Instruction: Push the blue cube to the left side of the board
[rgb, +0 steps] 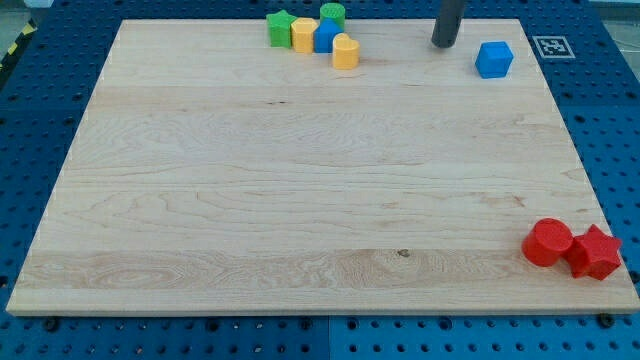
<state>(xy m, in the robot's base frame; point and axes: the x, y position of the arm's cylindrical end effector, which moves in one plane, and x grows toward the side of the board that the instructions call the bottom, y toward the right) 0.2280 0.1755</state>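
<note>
The wooden board lay on the blue pegged counter, and everything below is placed relative to the blue cube, which sat near the view's top right corner of that board.

Well to the view's left of the cube, along the top edge, stood a tight cluster: a green star-like block, a yellow block, a second blue block of unclear shape, a green cylinder behind it, and a yellow rounded block, each touching its neighbour.

Just left of the cube and slightly above it, my tip rested on the board, near the cube but apart from it. There were no fingers to report; the arm ended in a plain rod.

Far below the cube, at the bottom right corner, a red cylinder touched a red star-shaped block.

Judging by this, the approach step was in hand and the push had not begun. My tip stood on the wrong side, so the next move called for rounding the cube to its right face, then driving leftward while steering below the cluster.

A square fiducial marker lay right of the cube on the counter; no readable writing showed.
</note>
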